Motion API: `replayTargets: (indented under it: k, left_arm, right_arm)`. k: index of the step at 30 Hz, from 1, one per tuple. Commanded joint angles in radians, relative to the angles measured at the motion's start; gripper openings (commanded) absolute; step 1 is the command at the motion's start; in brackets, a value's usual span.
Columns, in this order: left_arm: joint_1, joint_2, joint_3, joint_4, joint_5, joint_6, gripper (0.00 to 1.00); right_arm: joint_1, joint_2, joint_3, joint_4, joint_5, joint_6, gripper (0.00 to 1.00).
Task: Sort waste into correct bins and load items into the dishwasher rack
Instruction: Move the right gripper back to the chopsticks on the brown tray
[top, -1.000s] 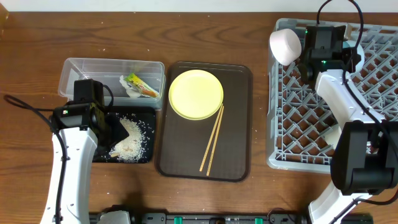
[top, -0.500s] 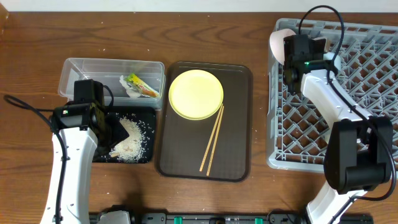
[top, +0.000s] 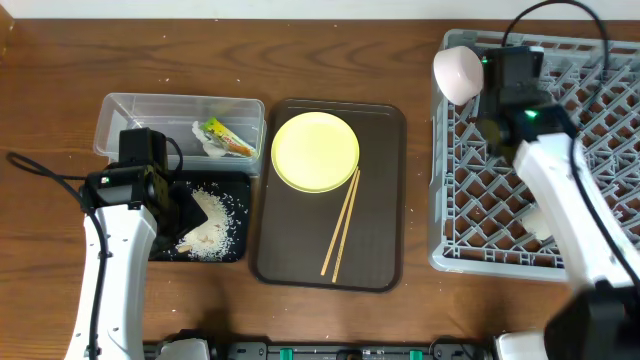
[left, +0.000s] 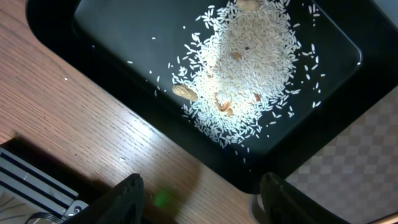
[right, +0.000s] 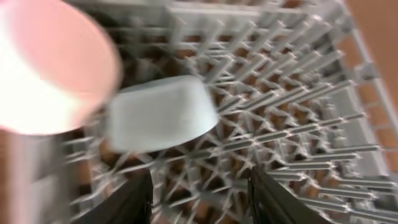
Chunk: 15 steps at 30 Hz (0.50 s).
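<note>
Left tool (left: 205, 202): jaws set well apart, nothing between them, hanging low over the near edge of the black tray (left: 112, 37). Inside that tray, a loose heap of white rice (left: 249, 68) with a few brownish bits mixed in and stray grains scattered around it.

Behind the black tray and touching it, a clear tub (top: 130, 110) on the worktop (top: 60, 60), holding the crumpled green, yellow and orange wrapper (top: 225, 137).

Just right of both bins, a dark brown serving tray (top: 375, 240). On it, a yellow plate (top: 315, 150) at the far end and a pair of wooden chopsticks (top: 342, 225) lying slantwise from the plate's edge toward the near end.

At the right of the worktop, the big grey rack (top: 480, 200). White bowl (top: 457, 73) at its far left corner, tipped against the rim. Light blue bowl (right: 158, 112) upside down on the pegs next to it, blurred in the wrist view.

Right tool (right: 199, 199): jaws parted, gripping nothing, above the rack just beside the white bowl.
</note>
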Motion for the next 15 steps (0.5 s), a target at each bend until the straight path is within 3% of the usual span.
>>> replayTargets:
  k: [1, 7, 15]
  left_arm:
    - [0.003, -0.008, -0.005, -0.006, -0.005, -0.01, 0.63]
    - [0.003, -0.008, -0.005, -0.005, -0.005, -0.01, 0.63]
    - [0.003, -0.008, -0.005, -0.005, -0.005, -0.01, 0.63]
  right_arm:
    - [0.016, -0.06, 0.0, -0.04, -0.301, 0.022, 0.47]
    - [0.055, -0.07, 0.0, -0.148, -0.633, 0.021, 0.47]
    - [0.229, -0.016, -0.018, -0.25, -0.686, 0.038, 0.48]
